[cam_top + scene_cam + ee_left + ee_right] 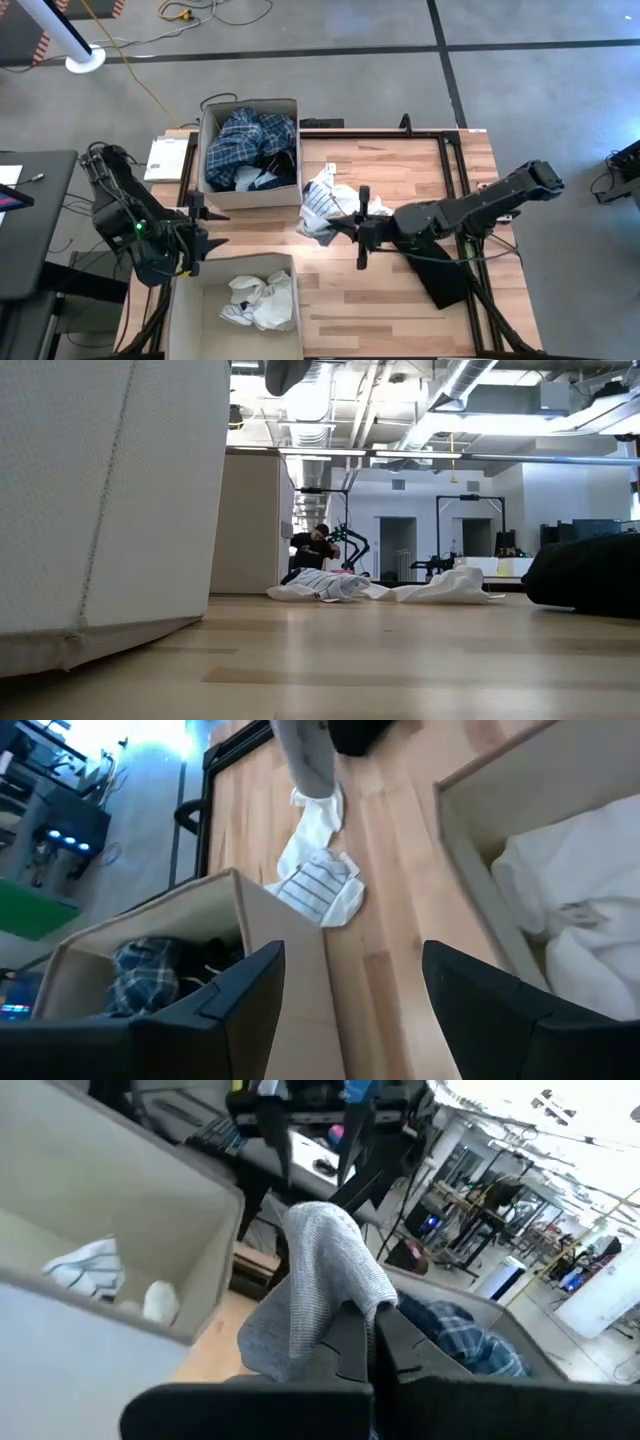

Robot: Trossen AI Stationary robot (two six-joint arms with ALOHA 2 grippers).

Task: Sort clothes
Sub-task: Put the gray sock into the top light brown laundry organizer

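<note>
My right gripper (347, 228) is over the middle of the table, shut on a grey garment (320, 1270). Beside it, a white and blue-striped pile of clothes (325, 203) lies on the wood; it also shows in the left wrist view (320, 885) and the low view (330, 585). The far cardboard box (250, 105) holds blue plaid and dark clothes (252, 140). The near box (190, 300) holds white clothes (262, 300). My left gripper (350, 1010) is open and empty between the two boxes at the table's left edge (205, 228). My right gripper pinches a bunched fold of the grey garment (345, 1305) between its two fingers, which come from the table's right side. The cloth drapes over the fingertips and hangs slack below them (305, 755). Whether its lower end touches the pile, I cannot tell.
Bare wood (400, 290) lies to the near right of the pile. A black frame rail (450, 160) runs along the table's right side. A white device (165, 158) sits at the far left corner. The near box's wall (100, 510) fills the low view's left.
</note>
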